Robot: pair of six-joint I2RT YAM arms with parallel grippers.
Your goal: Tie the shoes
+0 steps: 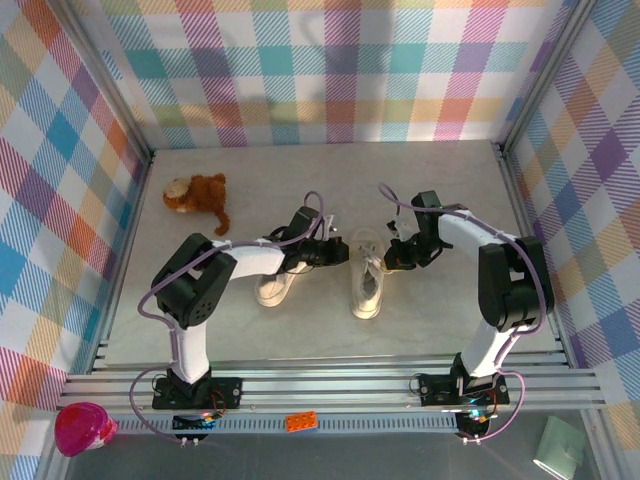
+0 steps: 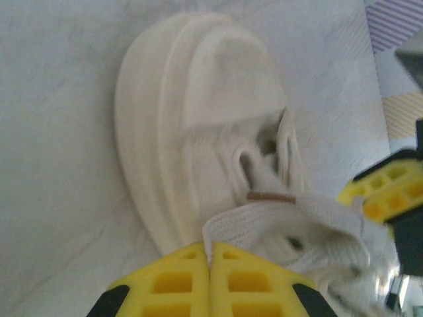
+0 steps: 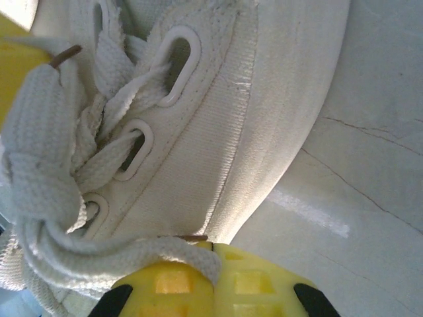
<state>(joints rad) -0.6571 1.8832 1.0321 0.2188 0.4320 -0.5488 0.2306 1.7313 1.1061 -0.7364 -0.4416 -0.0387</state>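
Cream canvas low-top sneaker (image 1: pixel 368 278) with a pale sole rests on the pale marbled surface (image 1: pixel 450 180), between the two hands. That spot seems chosen so each arm can reach one side of the lacing. Its twin sneaker (image 1: pixel 272 290) lies just beside it to the left, partly covered by the left forearm and apparently waiting its turn.

The left hand (image 2: pixel 210 247) has its yellow fingers pressed together. A stretch of the flat white woven lace (image 2: pixel 264 218) runs from the shoe's eyelets into the seam between them, so it looks pinched there. The right hand (image 3: pixel 213 251) is closed the same way on another stretch of the lace at the shoe's side wall, below the row of eyelets. Holding one strand in each hand probably lets the loops be drawn apart, so I judge the knot is already tied and being pulled tight. A bow is visible.

Both arms are folded at the elbow, with forearms angled inward toward each other. The wrists are dropped low, so the hands face one another across the shoe. A brown plush toy (image 1: pixel 197 197) sits well apart at the far left.
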